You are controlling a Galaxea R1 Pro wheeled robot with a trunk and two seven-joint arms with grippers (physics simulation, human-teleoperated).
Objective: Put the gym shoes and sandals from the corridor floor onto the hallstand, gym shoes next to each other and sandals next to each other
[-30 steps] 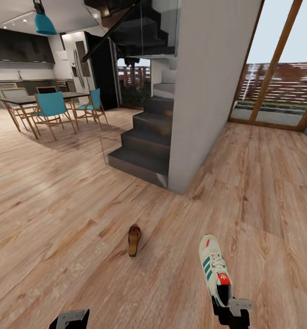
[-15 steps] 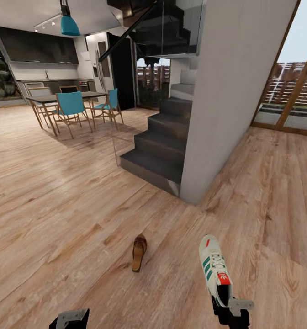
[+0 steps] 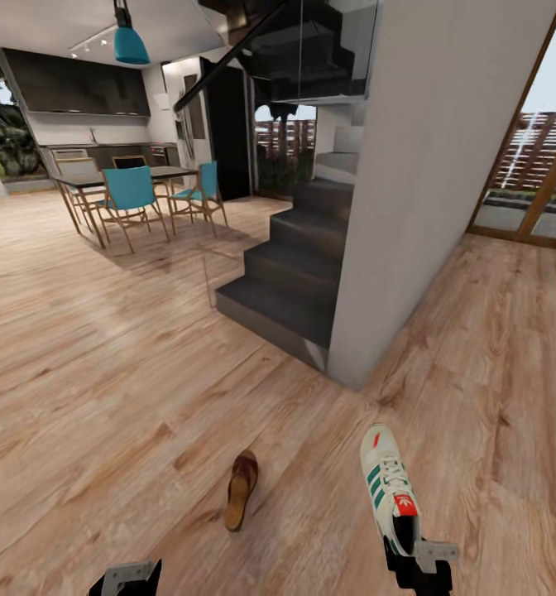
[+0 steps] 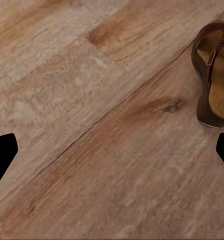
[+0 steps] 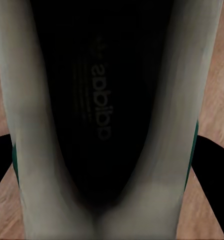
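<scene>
One sandal lies on the wood floor in the head view, alone, a little left of the middle. One sneaker is to its right, well apart from it, with its heel in the right gripper and its toe pointing away from the robot. Beyond them a grey wall and a dark staircase stand in the middle of the room. Farther left is a table with blue chairs. The left gripper is cut off at the lower edge, so I cannot tell there how its jaws stand.

From the left wrist, the two dark fingertips sit wide apart at the picture's edges, with bare floor between them. The sandal lies near one finger, partly cut off.

From the right wrist, the sneaker's dark inside is very close and the printed mark in it is blurred. The gripper fingers press on both sides of the heel.
</scene>
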